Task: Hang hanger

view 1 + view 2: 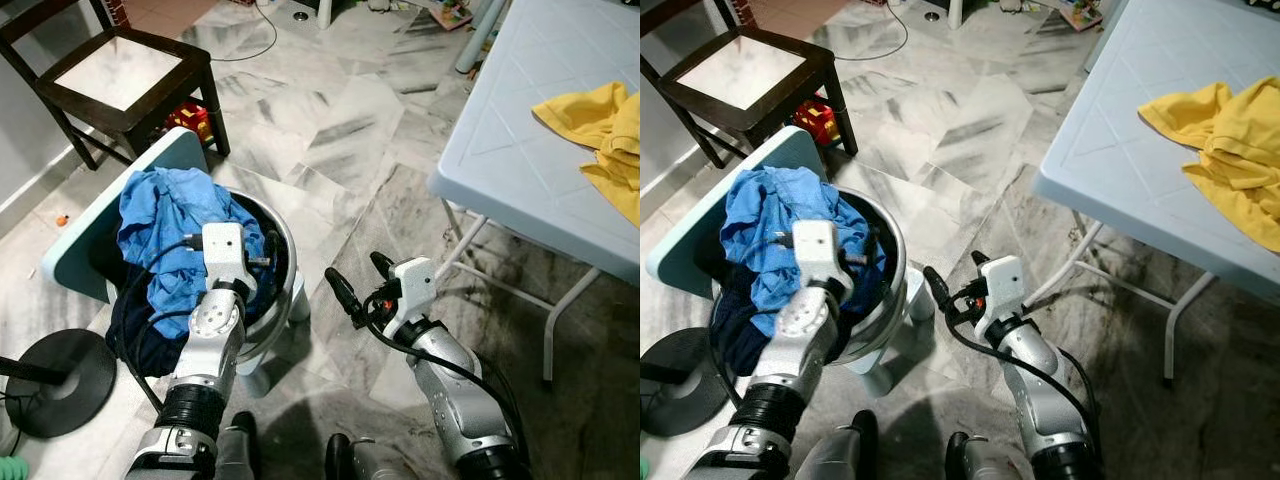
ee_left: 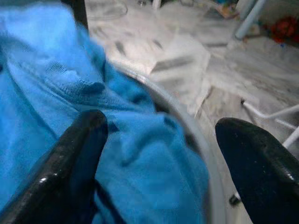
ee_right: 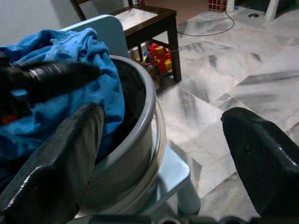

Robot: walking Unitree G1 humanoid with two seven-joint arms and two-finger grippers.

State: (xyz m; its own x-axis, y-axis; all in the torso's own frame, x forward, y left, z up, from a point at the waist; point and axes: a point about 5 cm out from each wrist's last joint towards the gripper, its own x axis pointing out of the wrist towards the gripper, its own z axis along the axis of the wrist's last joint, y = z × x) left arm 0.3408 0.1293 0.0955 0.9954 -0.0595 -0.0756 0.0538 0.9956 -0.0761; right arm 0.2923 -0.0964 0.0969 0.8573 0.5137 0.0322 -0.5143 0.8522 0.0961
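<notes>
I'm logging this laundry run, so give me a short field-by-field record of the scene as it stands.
left gripper: open, over the blue garment
right gripper: open, above the floor beside the basin
basin: grey, round, on a pale blue stool, heaped with clothes
table: white folding table on the robot's right, yellow cloth on it
chair: dark wood, behind the basin
hanger: none seen

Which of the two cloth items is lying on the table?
The yellow cloth, crumpled on the white table. The blue cloth sits in the grey basin under the left gripper.
</notes>
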